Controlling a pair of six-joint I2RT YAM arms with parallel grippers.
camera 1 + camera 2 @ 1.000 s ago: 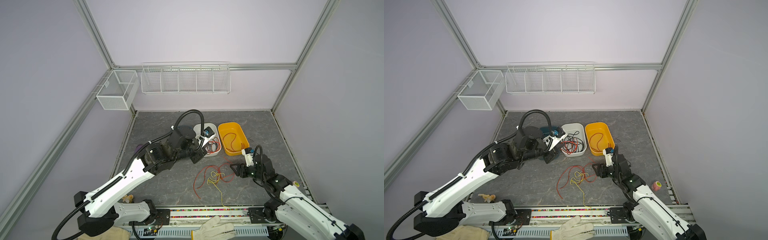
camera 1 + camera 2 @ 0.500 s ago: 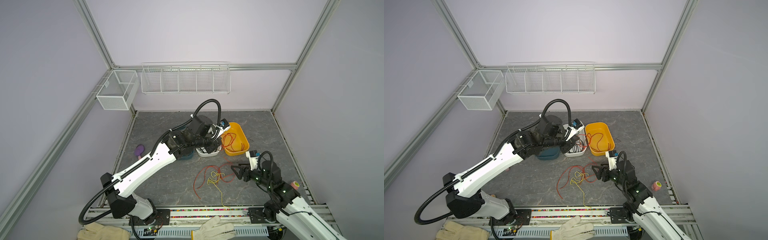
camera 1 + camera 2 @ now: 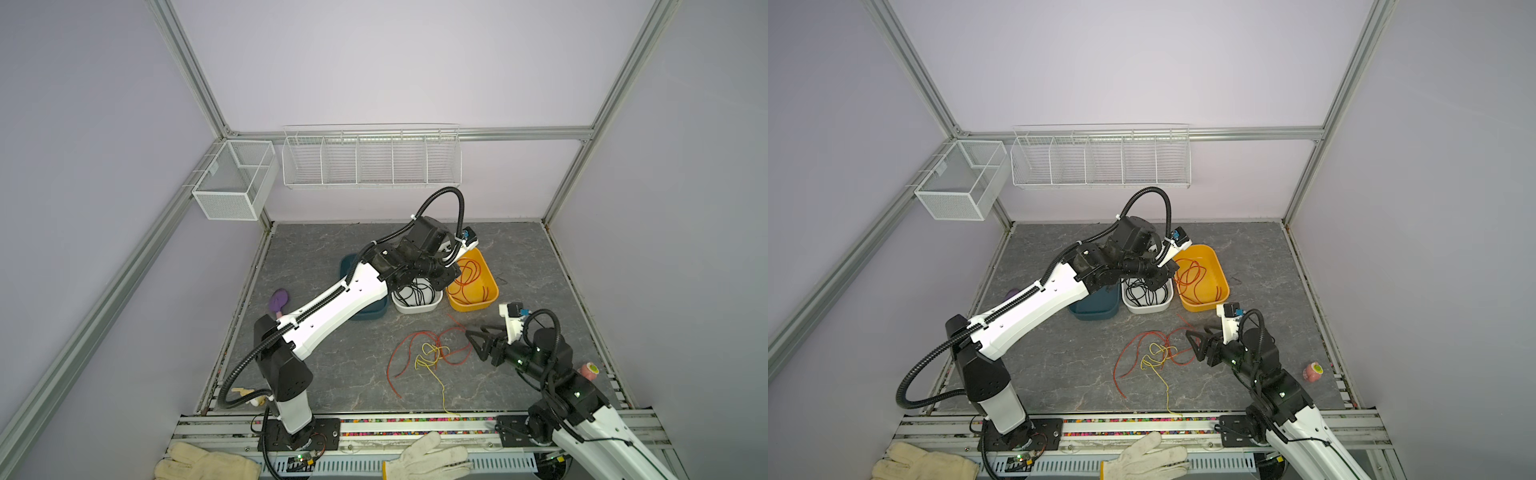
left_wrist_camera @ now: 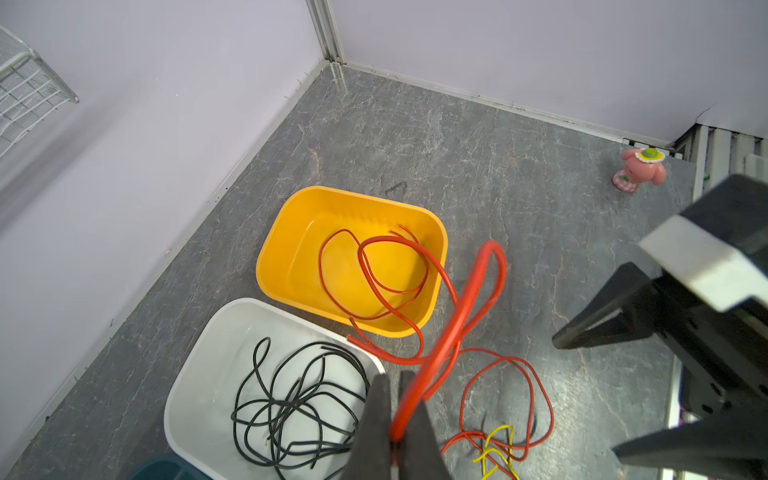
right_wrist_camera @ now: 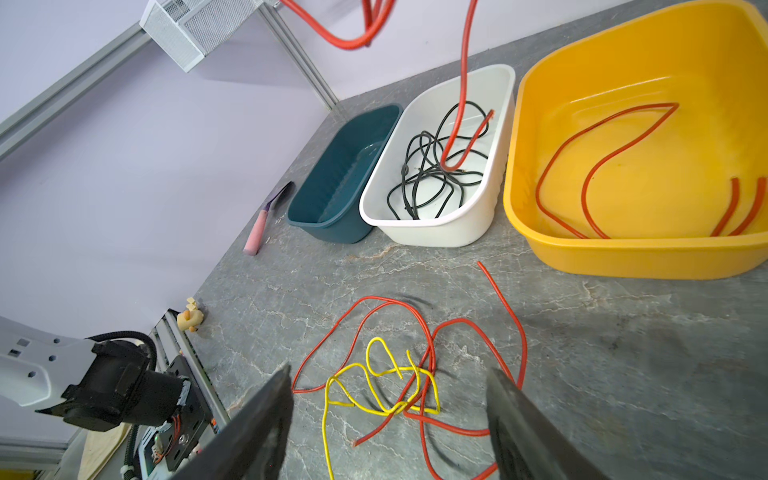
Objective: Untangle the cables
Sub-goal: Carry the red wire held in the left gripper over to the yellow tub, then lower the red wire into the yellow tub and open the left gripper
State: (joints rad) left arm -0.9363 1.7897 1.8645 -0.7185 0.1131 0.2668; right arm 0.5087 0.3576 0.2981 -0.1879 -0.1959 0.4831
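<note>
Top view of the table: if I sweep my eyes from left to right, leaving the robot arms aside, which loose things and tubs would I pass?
In a top view: purple brush → dark blue tub → white tub → yellow tub → pink toy.

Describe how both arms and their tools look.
The left arm and right arm: white link shells, black joints, ribbed black hoses alongside. The left tool and right tool have black wedge-shaped fingers, each with a white camera bracket and blue plug.
</note>
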